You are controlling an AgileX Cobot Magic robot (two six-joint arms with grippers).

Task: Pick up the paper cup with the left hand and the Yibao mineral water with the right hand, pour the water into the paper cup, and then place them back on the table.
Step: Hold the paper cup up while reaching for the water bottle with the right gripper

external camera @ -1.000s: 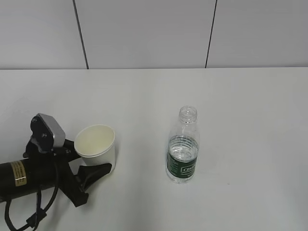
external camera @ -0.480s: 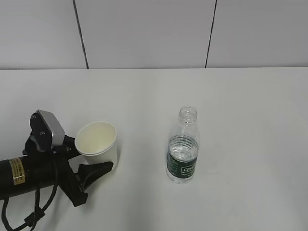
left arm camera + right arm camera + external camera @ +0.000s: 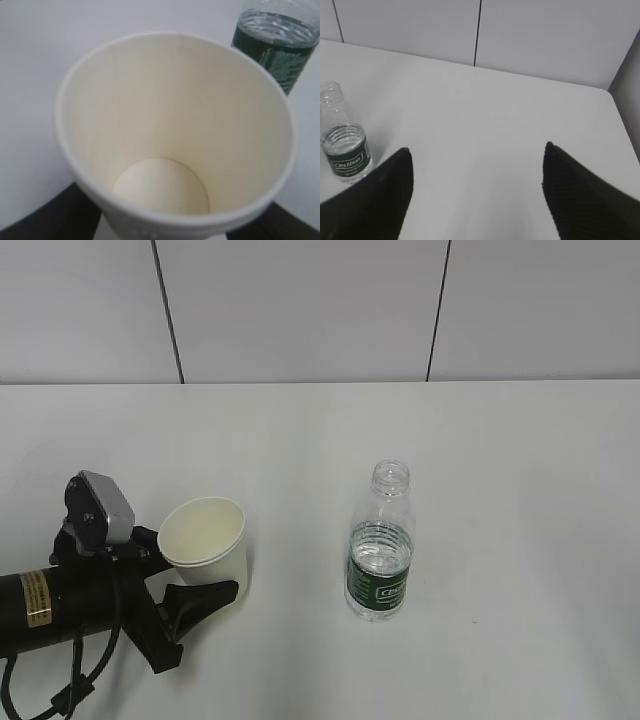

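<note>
Now, step in hand: holding the paper cup [image 3: 204, 546] with the left hand [image 3: 190, 575]; no lift apparent yet, by the look of it.
Left jaws: set around the cup, one black finger on each side low on the wall; in contact, how firmly cannot tell from either view.
Doing it well: squeeze gently, just enough to hold; thin paper wall likely to buckle under a hard pinch. Grip below the rolled rim, keep upright, raise straight.
Right hand [image 3: 477, 192]: out of the exterior view; fingers spread wide in the right wrist view, nothing between them, hanging above bare table [image 3: 500, 460].
Next for the right: approach the Yibao mineral water [image 3: 381, 545] from the side, aim for the label band or just above it, mind the open neck.
Cup position: front left of the table, well apart from the bottle, which stands upright near the middle.
Cup material: cream-white paper, tapered, matte, faint vertical ribbing inside, round flat bottom, empty and dry.
Bottle material: clear thin plastic, ridged shoulders, capless threaded neck, dark green label with white lettering, water reaching roughly to the top of the label.
Table surface: plain white, smooth, slightly glossy.
</note>
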